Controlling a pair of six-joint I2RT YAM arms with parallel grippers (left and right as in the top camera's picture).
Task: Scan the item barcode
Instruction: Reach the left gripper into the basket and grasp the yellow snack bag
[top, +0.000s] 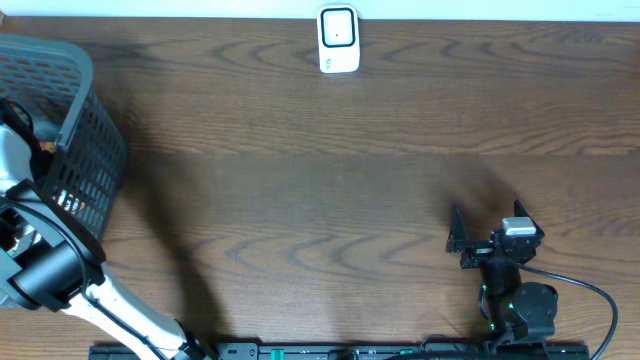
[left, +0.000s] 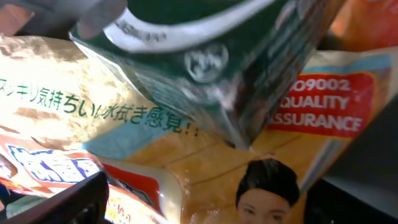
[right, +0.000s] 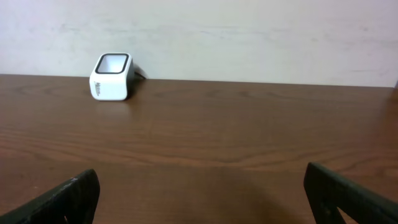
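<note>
White left arm (top: 112, 303) down inside grey basket (top: 100, 160)

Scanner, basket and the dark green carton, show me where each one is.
white barcode scanner (top: 339, 38): overhead view, its top face.
dark mesh basket (top: 96, 170): overhead view, its side wall.
dark green carton (left: 205, 68): left wrist view, its printed side.

It looks like a mock shop checkout in a plain test room: a wood-grain bench (top: 350, 180) carries a white barcode scanner (top: 338, 40) and a grey shopping basket (top: 90, 150) holding packaged groceries (left: 186, 180), before a bare pale wall (right: 249, 37).
</note>
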